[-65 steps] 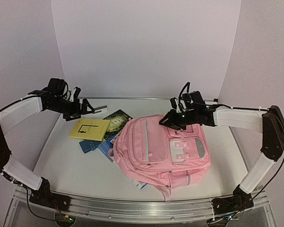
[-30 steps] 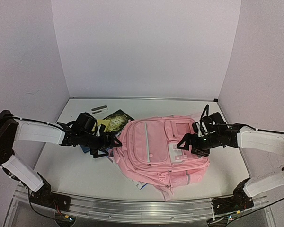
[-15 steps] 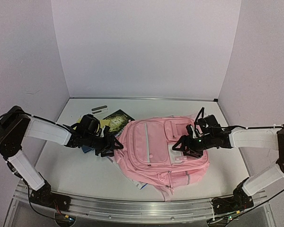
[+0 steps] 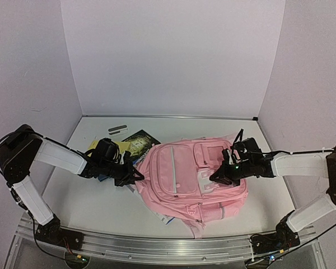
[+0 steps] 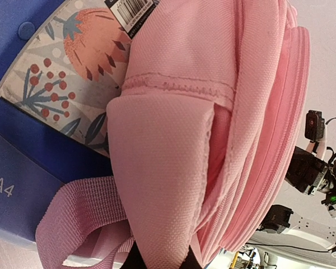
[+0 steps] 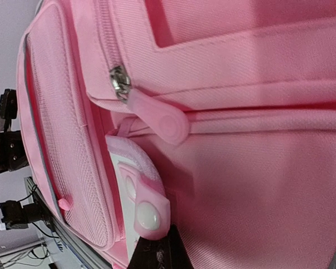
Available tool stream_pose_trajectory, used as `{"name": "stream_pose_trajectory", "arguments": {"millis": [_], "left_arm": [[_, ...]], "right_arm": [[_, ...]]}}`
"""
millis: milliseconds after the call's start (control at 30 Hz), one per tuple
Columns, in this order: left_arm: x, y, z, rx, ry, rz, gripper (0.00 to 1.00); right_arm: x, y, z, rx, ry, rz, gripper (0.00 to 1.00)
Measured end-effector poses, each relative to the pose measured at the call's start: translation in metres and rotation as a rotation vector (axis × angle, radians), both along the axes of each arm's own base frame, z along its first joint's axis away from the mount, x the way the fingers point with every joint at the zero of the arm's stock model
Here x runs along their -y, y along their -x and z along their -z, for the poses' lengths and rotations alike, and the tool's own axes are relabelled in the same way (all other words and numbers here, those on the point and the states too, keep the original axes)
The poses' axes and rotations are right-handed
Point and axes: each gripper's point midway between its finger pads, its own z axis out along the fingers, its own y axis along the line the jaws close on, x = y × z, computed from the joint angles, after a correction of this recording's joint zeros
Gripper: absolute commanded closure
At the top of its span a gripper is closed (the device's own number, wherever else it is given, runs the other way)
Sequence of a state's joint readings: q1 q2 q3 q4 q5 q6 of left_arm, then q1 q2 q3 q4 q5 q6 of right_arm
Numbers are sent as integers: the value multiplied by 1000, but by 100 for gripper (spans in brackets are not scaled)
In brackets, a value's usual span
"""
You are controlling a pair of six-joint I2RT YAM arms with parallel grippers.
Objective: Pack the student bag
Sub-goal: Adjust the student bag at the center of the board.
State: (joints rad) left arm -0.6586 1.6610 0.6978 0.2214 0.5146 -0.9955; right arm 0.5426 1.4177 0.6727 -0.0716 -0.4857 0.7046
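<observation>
Left wrist cam: left fingers (image 5: 135, 261) pinched shut on the student bag (image 5: 173, 129) side fabric, floral book (image 5: 56, 73) just behind. Right wrist cam: right fingers (image 6: 148, 259) squeezed closed near a zip pull (image 6: 157, 115). Only top view shows the bag lying mid-table (image 4: 84, 196).

Top view: the student bag (image 4: 193, 179) covers only some of the books (image 4: 137, 144); the yellow and dark ones show at its 10 o'clock side. The jaws of the left gripper (image 4: 135, 176) and right gripper (image 4: 215, 178) can be seen at the bag. The grey bar (image 4: 117, 130), at 11 o'clock from the bag, is unidentifiable. Left wrist view: the blue folder (image 5: 22, 168) is cut off at 9 o'clock, and the fingers (image 5: 135, 260) at 6 o'clock.
</observation>
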Motion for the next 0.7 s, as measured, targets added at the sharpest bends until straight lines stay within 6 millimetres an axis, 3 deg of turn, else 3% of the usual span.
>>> {"name": "stream_pose_trajectory", "arguments": {"millis": [400,700], "left_arm": [[8,-7,-2,9,2,3,100],[15,-13,-5,19,0,1,100]], "right_arm": [[-8,-3,-22,77,-2,-1,100],[-11,-6,-28,114,44,15,100]]}}
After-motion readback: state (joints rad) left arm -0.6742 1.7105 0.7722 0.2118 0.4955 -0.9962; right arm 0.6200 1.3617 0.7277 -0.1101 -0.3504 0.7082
